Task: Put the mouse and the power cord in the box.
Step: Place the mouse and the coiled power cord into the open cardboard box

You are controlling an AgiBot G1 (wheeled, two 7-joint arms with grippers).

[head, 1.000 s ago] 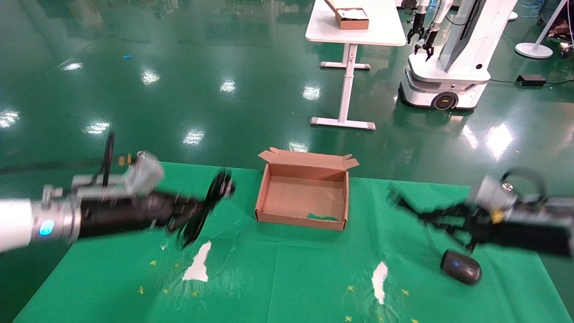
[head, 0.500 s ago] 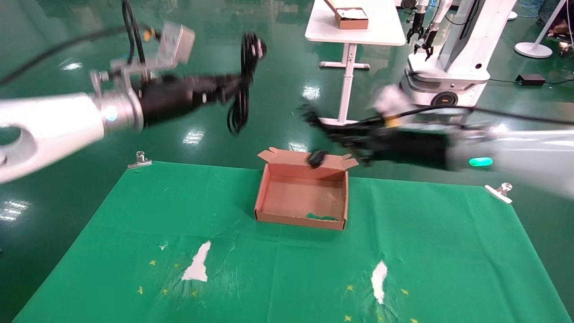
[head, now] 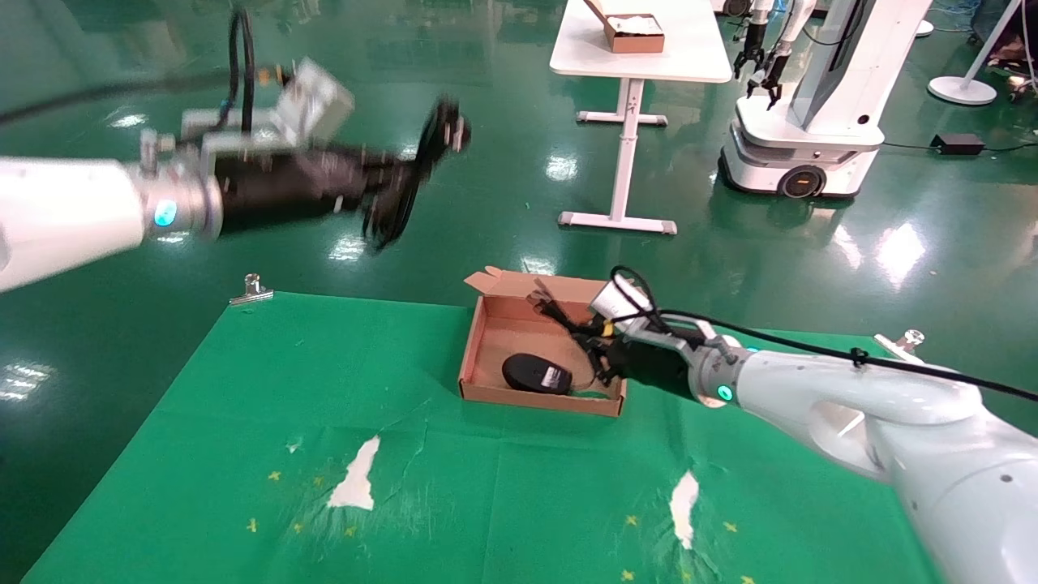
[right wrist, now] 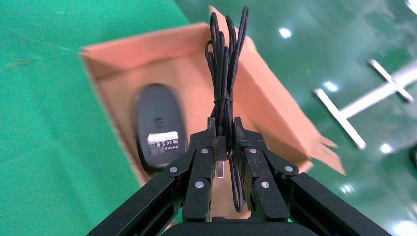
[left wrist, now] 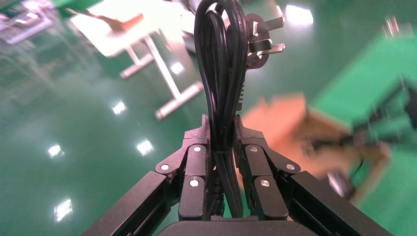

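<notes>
The mouse (head: 536,374) lies label-up, lengthwise across the box (head: 478,341).

Matt cardboard, rubbery cable, cloth.
Below my right gripper (right wrist: 224,136) I see the box (right wrist: 275,105) of matt brown cardboard, the mouse (right wrist: 158,126) smooth black plastic; the power cord (left wrist: 220,73) glossy in my left gripper (left wrist: 222,142).

left pincer (left wrist: 222,129) – raised high, clamped | right pincer (right wrist: 224,129) – low, extended forward, clamped

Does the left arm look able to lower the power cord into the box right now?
Probably yes. The left end effector grips the power cord high and left of the box, which lies open, though the right end effector and mouse occupy part.
</notes>
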